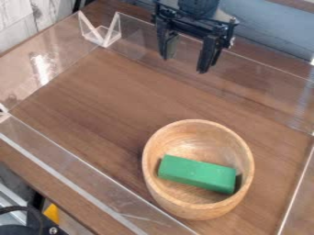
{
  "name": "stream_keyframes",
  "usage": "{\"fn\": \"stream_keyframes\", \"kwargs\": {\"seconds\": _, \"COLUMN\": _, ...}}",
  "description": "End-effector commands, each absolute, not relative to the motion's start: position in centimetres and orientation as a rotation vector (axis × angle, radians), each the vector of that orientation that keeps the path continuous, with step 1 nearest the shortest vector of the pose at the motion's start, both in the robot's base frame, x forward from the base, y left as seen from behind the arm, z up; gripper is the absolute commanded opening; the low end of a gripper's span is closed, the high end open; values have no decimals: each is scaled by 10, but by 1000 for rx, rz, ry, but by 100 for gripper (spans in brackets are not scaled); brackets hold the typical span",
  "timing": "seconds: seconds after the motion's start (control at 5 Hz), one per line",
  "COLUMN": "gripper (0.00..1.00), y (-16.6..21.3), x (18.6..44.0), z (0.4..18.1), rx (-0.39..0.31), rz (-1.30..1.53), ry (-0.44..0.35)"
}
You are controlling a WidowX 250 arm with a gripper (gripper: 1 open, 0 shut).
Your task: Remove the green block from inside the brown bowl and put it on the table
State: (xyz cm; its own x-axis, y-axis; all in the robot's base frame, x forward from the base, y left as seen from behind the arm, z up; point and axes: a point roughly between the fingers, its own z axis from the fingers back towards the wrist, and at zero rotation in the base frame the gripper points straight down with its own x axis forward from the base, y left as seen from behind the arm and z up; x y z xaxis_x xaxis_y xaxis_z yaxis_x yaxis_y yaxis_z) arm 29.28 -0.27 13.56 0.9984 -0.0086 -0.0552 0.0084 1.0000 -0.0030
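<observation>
Camera view, only one here. Gripper (186,53) at top of view, dark, jaws spread wide, as far apart as they seem to go, nothing between them. It hangs well apart from the bowl, fingers pointing down toward the far part of the table (92,106).

Green block (196,173) is inside the brown bowl (157,149), lying flat-ish in the bottom, long side running across the view with a slight slant. Its right end looks near or against the bowl's inner wall, can't tell if touching. Bowl sits upright on the near part of the table, close to the right-hand side.

Step in hand: approach, pre-grasp; block not yet taken out. Next move: bring the open gripper over the bowl, line the jaws up across the block's short side, go down inside the rim without knocking it, close. After that, lift clear and set down on bare table; the area left of the bowl looks like a fair spot. Risk: a finger catching the rim or wall on the block's right end.

Counts: gripper 1, green block 1, brown bowl 1, table 1. Also 1 clear angular plastic piece (101,30) at the far left, and 1 small yellow thing (50,212) at the lower left edge, too small to name.
</observation>
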Motion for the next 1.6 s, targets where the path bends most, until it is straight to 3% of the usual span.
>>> {"fn": "stream_keyframes", "kwargs": {"seconds": 0.0, "gripper": 100, "y": -3, "x": 280, "z": 143, "rx": -7, "rz": -28, "ry": 64}}
{"fn": "stream_keyframes", "kwargs": {"seconds": 0.4, "gripper": 100, "y": -28, "x": 279, "z": 145, "rx": -13, "rz": -160, "ry": 80}}
{"fn": "stream_keyframes", "kwargs": {"seconds": 0.8, "gripper": 100, "y": -45, "x": 253, "z": 148, "rx": -18, "rz": -428, "ry": 103}}
{"fn": "stream_keyframes", "kwargs": {"seconds": 1.2, "gripper": 100, "y": -17, "x": 199, "z": 138, "rx": -25, "rz": -803, "ry": 136}}
{"fn": "stream_keyframes", "kwargs": {"seconds": 1.4, "gripper": 100, "y": -12, "x": 181, "z": 124, "rx": -5, "rz": -1017, "ry": 144}}
